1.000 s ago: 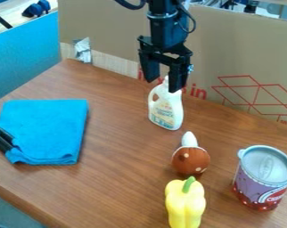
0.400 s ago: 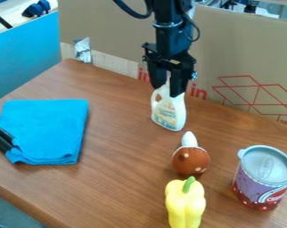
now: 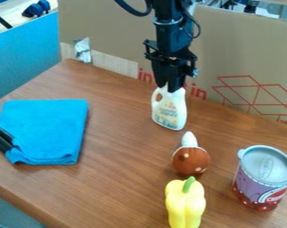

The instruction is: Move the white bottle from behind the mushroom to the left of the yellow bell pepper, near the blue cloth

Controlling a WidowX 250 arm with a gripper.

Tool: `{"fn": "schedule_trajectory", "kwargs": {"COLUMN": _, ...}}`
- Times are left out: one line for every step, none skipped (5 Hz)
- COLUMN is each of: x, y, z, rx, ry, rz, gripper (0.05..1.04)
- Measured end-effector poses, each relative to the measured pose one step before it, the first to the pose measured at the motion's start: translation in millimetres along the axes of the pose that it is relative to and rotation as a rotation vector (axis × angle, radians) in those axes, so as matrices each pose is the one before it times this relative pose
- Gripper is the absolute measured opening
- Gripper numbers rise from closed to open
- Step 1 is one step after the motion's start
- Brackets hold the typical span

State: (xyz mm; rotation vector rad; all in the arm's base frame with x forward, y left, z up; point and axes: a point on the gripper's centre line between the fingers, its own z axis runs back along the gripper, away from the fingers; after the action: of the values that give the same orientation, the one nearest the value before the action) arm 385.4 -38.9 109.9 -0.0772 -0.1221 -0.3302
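black tool (image 3: 168,87) closed around the top of a white bottle (image 3: 169,111), bottle upright on the wooden surface (image 3: 119,138) near the cardboard (image 3: 235,58), brown mushroom-shaped toy (image 3: 191,160) between bottle and yellow pepper (image 3: 185,205), purple-and-red can (image 3: 263,180) beside them, folded blue cloth (image 3: 47,129) well apart

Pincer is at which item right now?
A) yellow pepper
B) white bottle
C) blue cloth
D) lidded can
B: the pincer is down at the top of the white bottle, which stands upright on the table.
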Motion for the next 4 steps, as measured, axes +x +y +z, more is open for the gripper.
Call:
{"fn": "schedule_trajectory", "kwargs": {"x": -6.13, "y": 2.41, "z": 1.38, "rx": -0.0040, "ry": 0.0040, "rz": 0.0176, "gripper": 0.391}}
{"fn": "schedule_trajectory", "kwargs": {"x": -12.79, "y": -0.05, "z": 21.57, "rx": -0.0112, "ry": -0.0399, "rz": 0.0074, "gripper": 0.389}}
{"fn": "schedule_trajectory", "kwargs": {"x": -22.51, "y": 0.76, "z": 34.29, "rx": -0.0144, "ry": -0.0922, "rz": 0.0360, "gripper": 0.389}}
{"fn": "schedule_trajectory", "kwargs": {"x": -30.02, "y": 11.68, "z": 11.50, "rx": 0.0178, "ry": 0.0348, "rz": 0.0590, "gripper": 0.389}}
